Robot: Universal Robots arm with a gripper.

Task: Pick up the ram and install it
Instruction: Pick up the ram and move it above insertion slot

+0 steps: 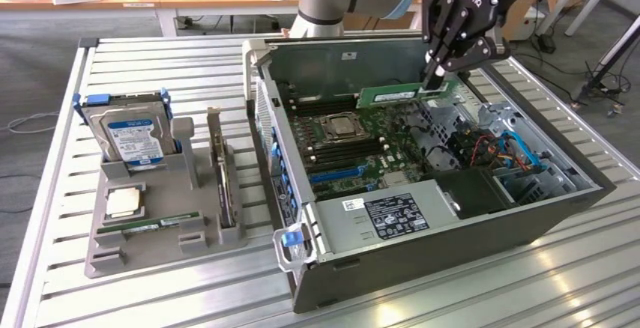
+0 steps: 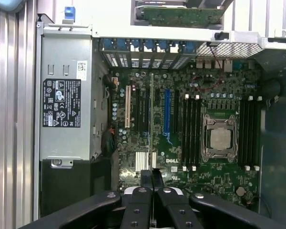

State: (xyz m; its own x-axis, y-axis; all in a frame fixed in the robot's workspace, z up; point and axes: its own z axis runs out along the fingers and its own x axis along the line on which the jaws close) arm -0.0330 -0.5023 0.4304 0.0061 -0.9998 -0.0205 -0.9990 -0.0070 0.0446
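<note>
- The gripper (image 1: 437,81) reaches down into the open computer case (image 1: 560,193), its fingers pinched together on the ram (image 1: 392,93).
- The ram is a green stick with a white label. It is clamped at the end on the exterior view's right, and the rest of it reaches out level toward that view's left.
- It hangs above the motherboard (image 1: 375,159), on the far side of the CPU socket (image 1: 340,127), near the case's back wall.
- In the wrist view the ram (image 2: 151,133) shows edge-on as a thin strip running out from the gripper (image 2: 151,180) over the motherboard (image 2: 181,157).
- A second stick (image 1: 160,224) lies in the grey tray (image 1: 110,257), well apart, beside the case.
</note>
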